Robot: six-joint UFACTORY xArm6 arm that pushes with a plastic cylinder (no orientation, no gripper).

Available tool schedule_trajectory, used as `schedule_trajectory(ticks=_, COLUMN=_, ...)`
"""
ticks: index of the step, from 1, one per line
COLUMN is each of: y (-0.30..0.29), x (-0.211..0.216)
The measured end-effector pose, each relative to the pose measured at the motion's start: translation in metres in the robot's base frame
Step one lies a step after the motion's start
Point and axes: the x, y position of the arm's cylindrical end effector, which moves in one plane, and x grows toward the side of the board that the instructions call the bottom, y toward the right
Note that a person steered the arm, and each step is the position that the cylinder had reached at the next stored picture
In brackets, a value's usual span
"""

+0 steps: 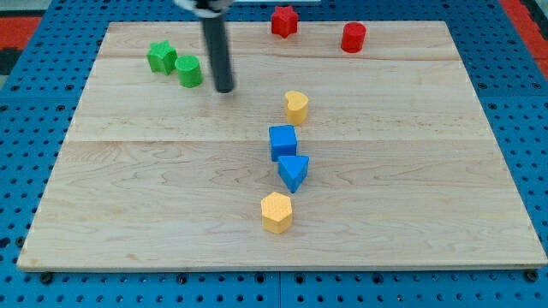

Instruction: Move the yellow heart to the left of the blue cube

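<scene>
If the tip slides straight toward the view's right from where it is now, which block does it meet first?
Probably none. My tip sits right of the green cylinder. Going right, the line seems to pass just above the yellow heart and below the red cylinder, though depth is uncertain.

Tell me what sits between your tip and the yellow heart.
Nothing: in the camera view only bare board separates my tip from the yellow heart, which lies to the tip's right.

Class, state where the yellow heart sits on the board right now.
The yellow heart lies just above the blue cube, near the board's middle, slightly towards the view's top. My tip stands apart to its left, beside the green cylinder.
</scene>
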Motion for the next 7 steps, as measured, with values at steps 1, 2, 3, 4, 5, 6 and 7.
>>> schedule_trajectory(ticks=1, y=0.078, x=0.013)
schedule_trajectory(ticks=2, y=0.091, x=0.051)
schedule_trajectory(ticks=3, y=0.038, x=0.054)
schedule_trajectory(ticks=4, y=0.026, x=0.081)
schedule_trajectory(ticks=5, y=0.006, x=0.082)
schedule_trajectory(ticks=6, y=0.051, x=0.081)
schedule_trajectory(ticks=7, y=0.081, x=0.115)
